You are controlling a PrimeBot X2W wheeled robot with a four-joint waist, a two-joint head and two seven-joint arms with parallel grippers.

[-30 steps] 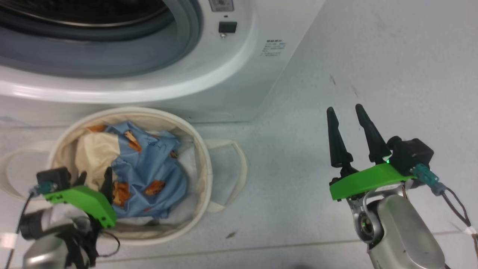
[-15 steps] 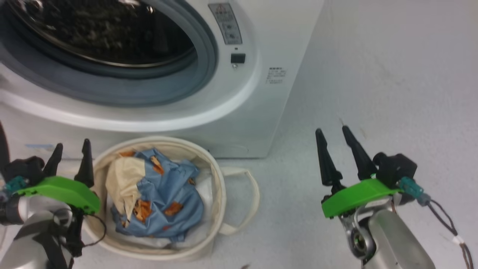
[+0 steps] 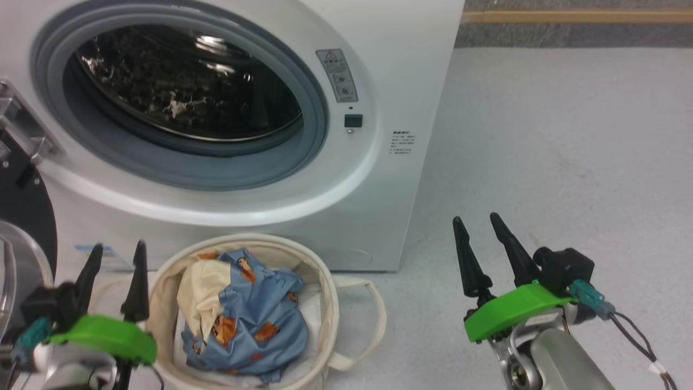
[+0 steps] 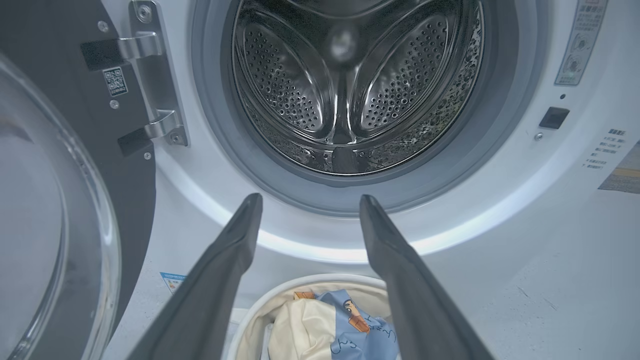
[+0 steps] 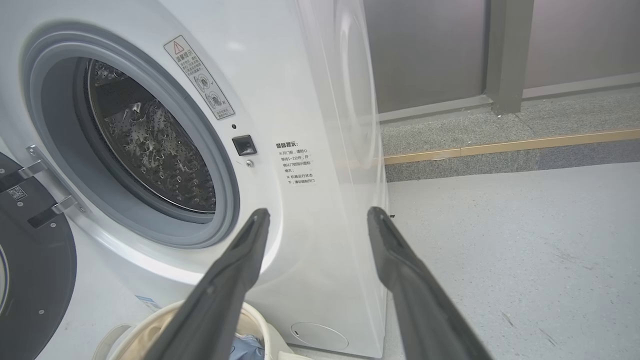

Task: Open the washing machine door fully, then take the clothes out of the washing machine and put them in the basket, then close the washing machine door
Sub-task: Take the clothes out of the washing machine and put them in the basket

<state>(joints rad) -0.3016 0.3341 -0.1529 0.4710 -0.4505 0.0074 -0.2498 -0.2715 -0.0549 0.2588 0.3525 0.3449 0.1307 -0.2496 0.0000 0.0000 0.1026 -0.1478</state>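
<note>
The washing machine (image 3: 390, 81) stands with its steel drum (image 4: 350, 85) bare inside. The washing machine door (image 3: 21, 216) hangs swung out at the left on its hinge, black ring and glass bowl (image 4: 40, 225) facing me. Below the opening sits the basket (image 3: 330, 303), with the light blue bear-print clothes (image 3: 254, 319) and their cream part bunched inside. My left gripper (image 3: 119, 246) is open and empty just left of the basket, pointing at the drum (image 4: 311, 197). My right gripper (image 3: 476, 218) is open and empty over the floor to the right, aimed at the machine's front corner (image 5: 319, 211).
Pale grey floor (image 3: 568, 162) stretches to the right of the machine. A brass floor strip (image 5: 525, 142) and a grey wall with a post (image 5: 505, 55) lie behind. The door's metal hinge (image 4: 155, 90) juts out at the left of the opening.
The head camera has tilted up, showing more of the drum. My left gripper has come out from over the basket to its left side, fingers up and empty. The right arm has hardly moved.
</note>
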